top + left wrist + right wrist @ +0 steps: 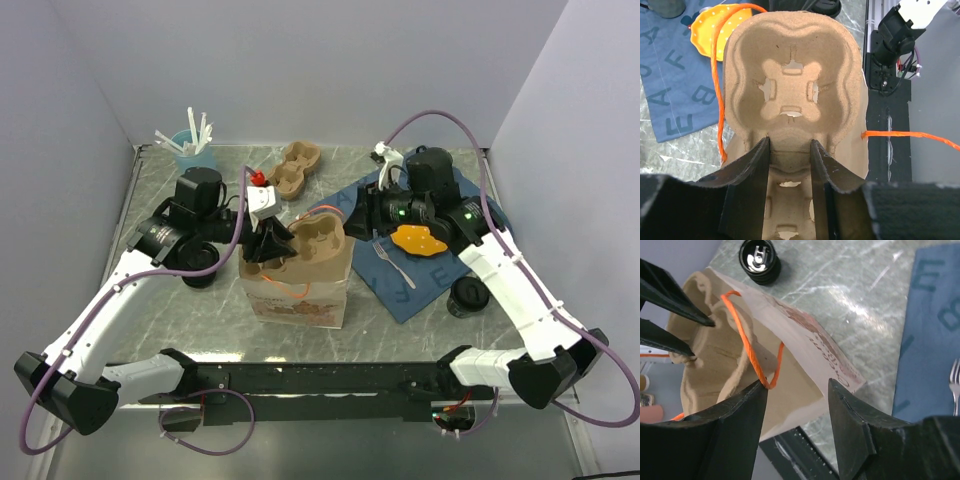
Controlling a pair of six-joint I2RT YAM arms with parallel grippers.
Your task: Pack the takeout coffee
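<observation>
The takeout coffee (200,266), a small black cup, stands on the table left of the paper bag (300,295), partly under my left arm. The right wrist view shows the cup (760,260) from above. In the bag's mouth sits a brown cardboard cup carrier (318,238). My left gripper (274,243) is shut on the carrier's middle ridge (790,75), one finger on each side. My right gripper (352,215) hangs open at the bag's right edge. In its wrist view the gripper (797,384) holds nothing, and the bag's orange handle (752,355) touches its left fingertip.
A second black cup (468,295) stands at the right by the blue letter cloth (410,290), which carries a yellow dish (420,240) and a fork (392,262). At the back are another cardboard carrier (296,168) and a light-blue cup of white sticks (192,146).
</observation>
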